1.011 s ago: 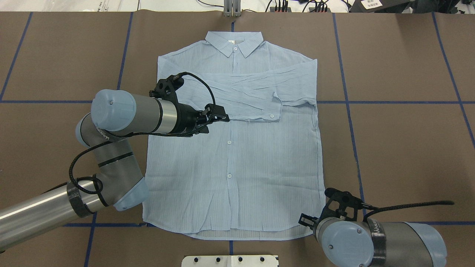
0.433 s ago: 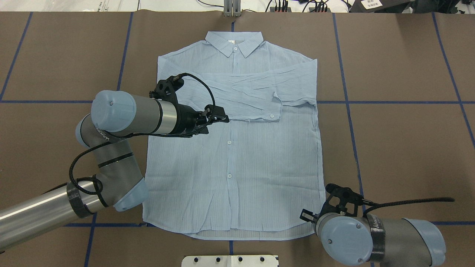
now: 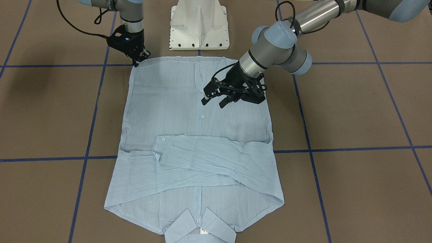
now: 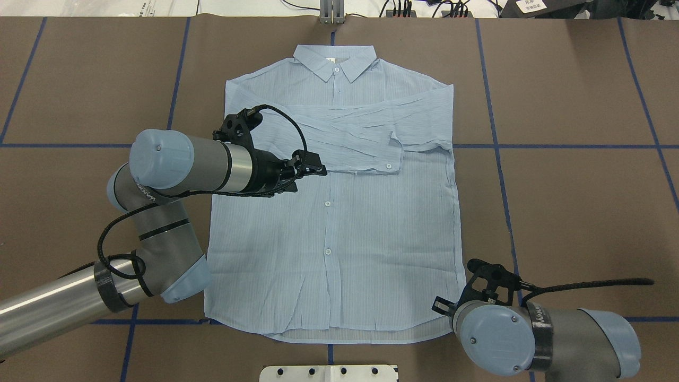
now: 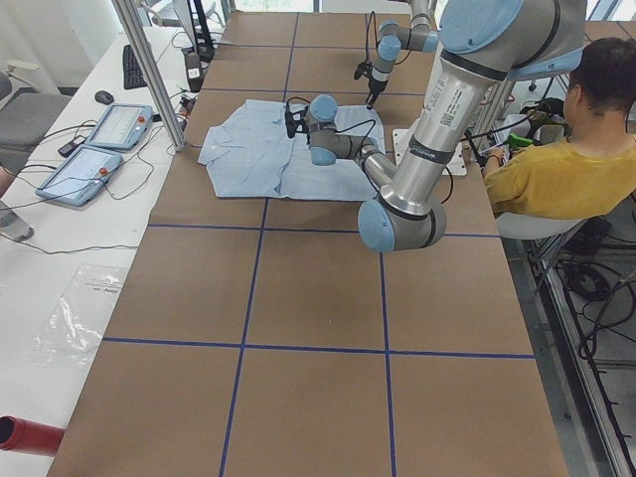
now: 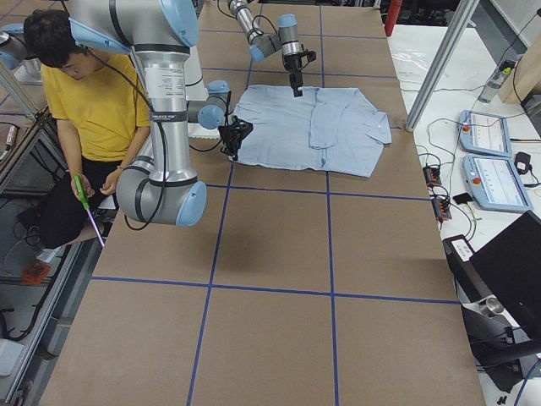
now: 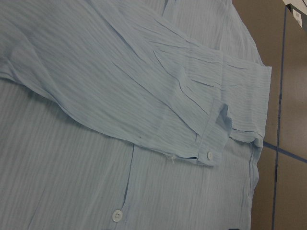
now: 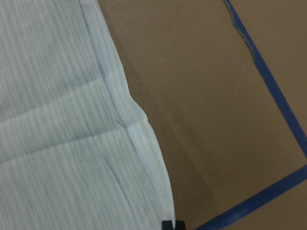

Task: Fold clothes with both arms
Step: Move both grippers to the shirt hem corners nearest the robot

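The shirt [image 4: 339, 228] lies flat and face up on the brown table [image 4: 583, 212]. Its buttons are done up, its collar [image 4: 335, 59] is on the far side from the robot and its hem is nearest the white pedestal base [image 3: 199, 30]. Both sleeves are folded across the chest, one over the other. The upper sleeve's buttoned cuff [image 4: 390, 165] lies just to the robot's right of the button line.

The left gripper [image 3: 213, 102] hangs above the front panel, on the robot's left of the button line. In the overhead view it is close to the lower edge of the folded sleeves. Its jaws are spread and clear of the cloth. The left wrist camera looks down from a height on the crossed sleeves and the cuff beneath it.

The right gripper [image 3: 136, 61] points down at the shirt's hem corner on the robot's right side, at the very edge of the fabric. In the right wrist view the hemmed side edge runs down to that corner. There it meets two black fingertips [image 8: 172, 225] at the bottom of the frame, with bare table just beside them. These jaws are pressed together at the corner. In the overhead view the wrist covers them.
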Available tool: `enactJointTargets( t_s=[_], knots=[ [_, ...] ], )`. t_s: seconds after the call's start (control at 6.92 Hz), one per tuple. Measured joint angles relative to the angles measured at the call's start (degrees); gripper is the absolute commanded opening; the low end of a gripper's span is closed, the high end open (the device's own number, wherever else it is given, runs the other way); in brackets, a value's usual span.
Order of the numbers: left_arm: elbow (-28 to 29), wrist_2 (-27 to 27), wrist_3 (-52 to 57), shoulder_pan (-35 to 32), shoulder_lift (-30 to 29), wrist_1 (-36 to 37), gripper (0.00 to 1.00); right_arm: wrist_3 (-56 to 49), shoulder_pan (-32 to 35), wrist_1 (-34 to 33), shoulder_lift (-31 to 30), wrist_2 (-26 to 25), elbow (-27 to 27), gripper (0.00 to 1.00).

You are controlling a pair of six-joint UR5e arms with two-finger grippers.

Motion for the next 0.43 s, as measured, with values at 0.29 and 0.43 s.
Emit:
enactJointTargets(
  t_s=[0.29,0.43],
  knots=[
    [-5.7,0.7,-0.3,0.3,5.7,3.5,0.86,-0.1,1.3,-0.4,-0.5,0.9,2.3,0.0],
    [-10.5,2.7,-0.1,2.1,9.0,8.1,0.86,0.0,1.7,-0.4,-0.5,1.9,2.7,0.0]
  ],
)
